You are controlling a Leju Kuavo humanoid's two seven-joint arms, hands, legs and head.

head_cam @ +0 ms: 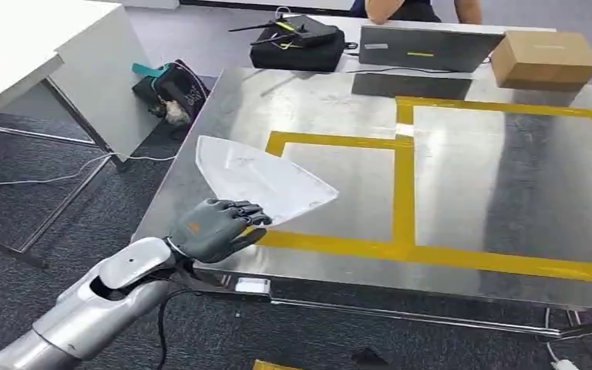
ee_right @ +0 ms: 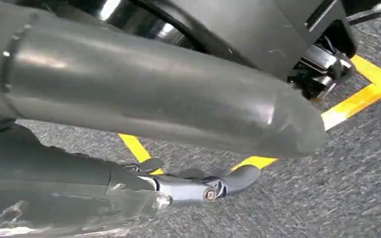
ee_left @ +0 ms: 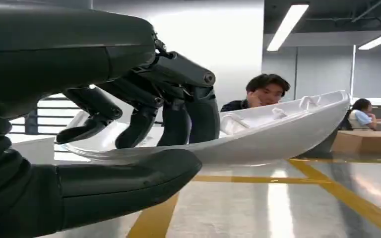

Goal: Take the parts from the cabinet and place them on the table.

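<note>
A white, curved, roughly triangular plastic part (head_cam: 262,181) hangs just above the front left corner of the steel table (head_cam: 509,193). My left hand (head_cam: 216,227) grips its near edge. In the left wrist view the thumb lies under the part (ee_left: 278,131) and the dark fingers (ee_left: 178,109) curl over its top. The part's far tip points out over the yellow tape lines (head_cam: 403,177). My right hand (ee_right: 144,109) hangs over grey carpet, its fingers apart and nothing in it.
A cardboard box (head_cam: 543,58), an open laptop (head_cam: 424,46) and a black bag (head_cam: 297,38) stand along the table's far edge. A person (ee_left: 263,91) sits behind them. A white desk (head_cam: 15,54) stands left, with a teal-and-black device (head_cam: 173,89) on the floor.
</note>
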